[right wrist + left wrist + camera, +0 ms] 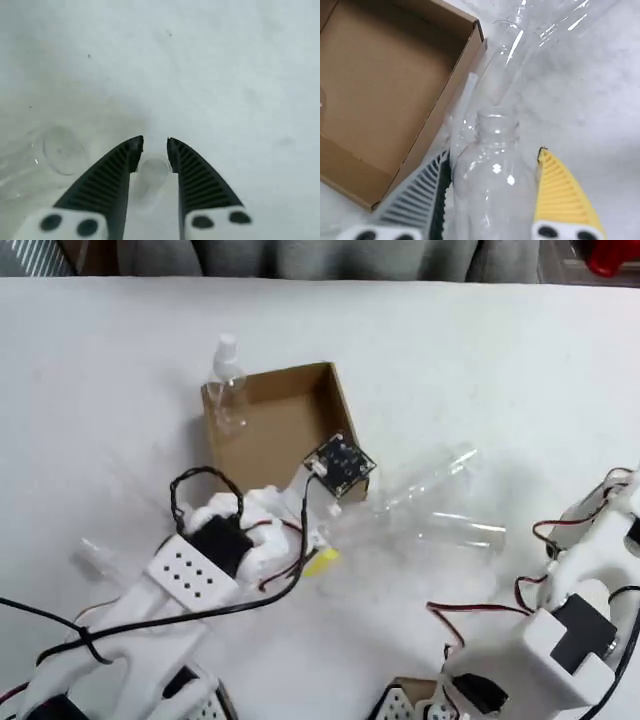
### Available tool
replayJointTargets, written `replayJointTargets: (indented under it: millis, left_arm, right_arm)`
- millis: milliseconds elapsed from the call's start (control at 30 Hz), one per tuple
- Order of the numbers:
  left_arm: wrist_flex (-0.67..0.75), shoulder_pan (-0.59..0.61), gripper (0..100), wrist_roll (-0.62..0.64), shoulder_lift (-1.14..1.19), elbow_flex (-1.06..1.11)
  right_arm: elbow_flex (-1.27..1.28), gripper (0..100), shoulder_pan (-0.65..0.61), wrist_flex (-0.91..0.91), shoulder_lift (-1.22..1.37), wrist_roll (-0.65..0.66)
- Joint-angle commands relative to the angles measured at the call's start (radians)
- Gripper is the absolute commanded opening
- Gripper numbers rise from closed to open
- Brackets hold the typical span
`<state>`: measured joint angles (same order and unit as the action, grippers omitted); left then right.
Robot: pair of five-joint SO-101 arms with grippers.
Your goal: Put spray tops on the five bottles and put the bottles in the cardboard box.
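My left gripper [493,152] is shut on a clear bottle [492,175] with an open neck and no top, just off the near right corner of the cardboard box [385,90]. Its yellow finger [320,562] also appears from above. Inside the box's far left corner [270,425] stands one bottle [227,380] with a white spray top on it. Two more clear bottles [432,480] [465,532] lie on the table to the right of the box. My right gripper [154,142] is shut on a small white spray top [151,172] just above the table.
The table has a smooth white top. The round base of a clear bottle [62,150] lies close beside my right gripper. Small clear pieces [100,555] lie left of the left arm. Red and black cables trail over both arms.
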<state>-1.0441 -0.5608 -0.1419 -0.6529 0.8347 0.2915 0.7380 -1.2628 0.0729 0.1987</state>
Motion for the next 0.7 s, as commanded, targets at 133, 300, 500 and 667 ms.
replayJointTargets:
  millis: [133,300,500,667]
  left_arm:
    - [0.02,0.007,2,-0.011,-0.039,-0.008]
    - [0.018,0.007,2,-0.011,-0.039,-0.008]
    - [0.018,0.007,2,-0.011,-0.039,-0.008]
    - [0.018,0.008,2,-0.011,-0.039,-0.008]
  right_arm:
    - [-0.095,1.5,0.008,-0.002,0.035,0.46]
    - [-0.167,5.0,-0.007,0.013,0.191,0.543]
    - [-0.321,19.9,-0.008,-0.004,0.354,0.47]
    - [-0.442,19.9,-0.01,-0.177,0.337,0.376]
